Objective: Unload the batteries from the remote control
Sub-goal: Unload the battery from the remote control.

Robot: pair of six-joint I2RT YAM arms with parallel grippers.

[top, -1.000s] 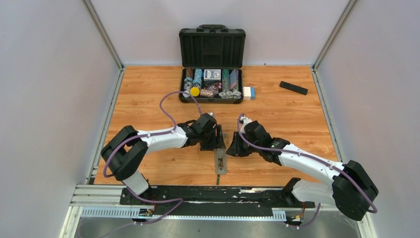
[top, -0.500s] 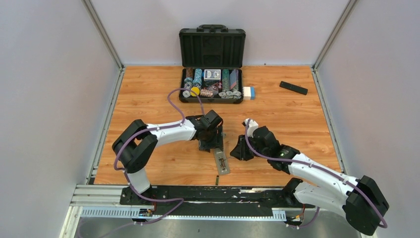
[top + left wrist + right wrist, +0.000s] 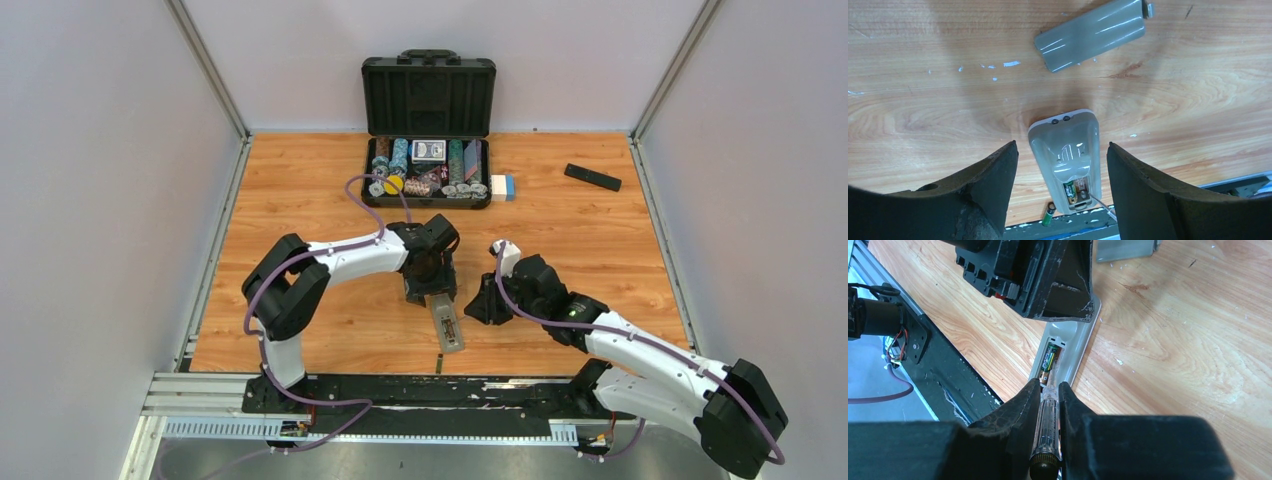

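The grey remote control lies back-up near the table's front edge, its battery compartment open. One green-and-black battery sits in the compartment, also seen in the right wrist view. A second battery lies loose beside the remote at the table edge. My left gripper is open, its fingers either side of the remote's far end. My right gripper is shut on a clear-handled screwdriver, whose thin tip reaches the compartment.
The remote's grey cover lies just beyond it. An open black case of poker chips stands at the back, a small white-and-blue box beside it. A black remote lies back right. A black rail runs along the front edge.
My left arm has turned a little and its gripper has stayed over the remote's far end. My right gripper drew back slightly to the right a second ago, then held still.
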